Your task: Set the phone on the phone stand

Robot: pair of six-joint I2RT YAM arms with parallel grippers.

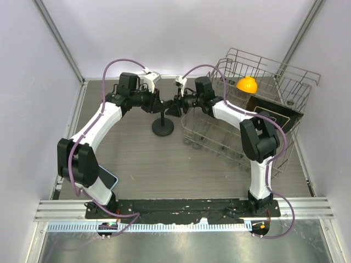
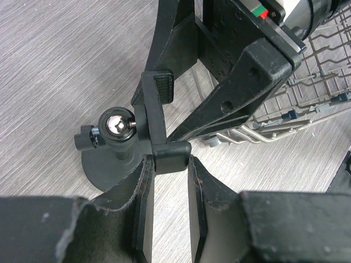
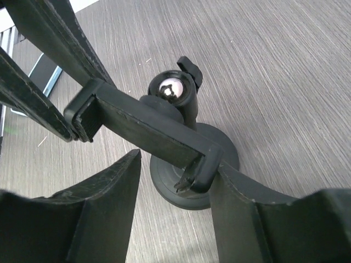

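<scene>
Inside the left end effector point(image 2: 170, 165) — the clamp point(image 2: 158, 107) of the phone stand point(image 2: 100, 166).

I see soft, even overhead light with faint shadows on the grey wood-grain table point(image 1: 208, 175), a washed-out band along the overhead frame's bottom, a hot glint on the chrome ball point(image 2: 116, 124) of the black disc-based phone stand point(image 2: 101, 167), and blur across both wrist frames' bottoms.
</scene>
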